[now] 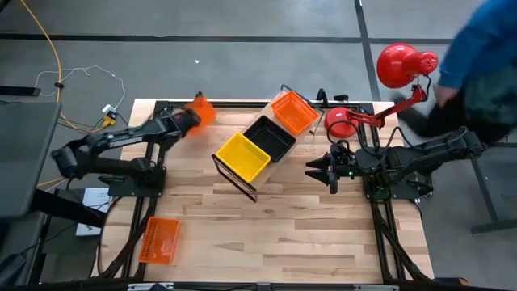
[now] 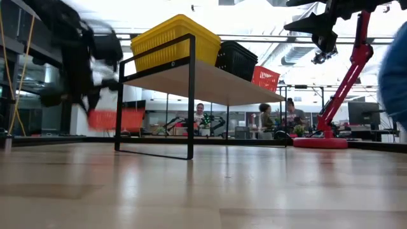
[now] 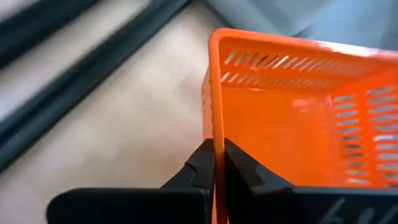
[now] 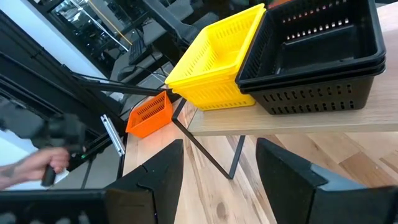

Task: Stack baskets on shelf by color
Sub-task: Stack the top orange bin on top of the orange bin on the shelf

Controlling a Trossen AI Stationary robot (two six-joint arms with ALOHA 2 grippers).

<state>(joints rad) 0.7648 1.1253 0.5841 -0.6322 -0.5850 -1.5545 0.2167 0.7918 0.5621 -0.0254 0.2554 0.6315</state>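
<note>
Pinching one wall of an orange basket (image 1: 201,110), your left gripper (image 1: 187,120) held it in the air beside the shelf (image 1: 242,178), presumably bound for the orange stack (image 1: 294,111). Your right gripper (image 1: 320,171) waited with fingers spread, near the shelf's other side.

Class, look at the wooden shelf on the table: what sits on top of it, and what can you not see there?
On the shelf sit three basket stacks in a row: yellow, black, orange. The black basket is visibly two nested. The board beneath the baskets is covered.
</note>
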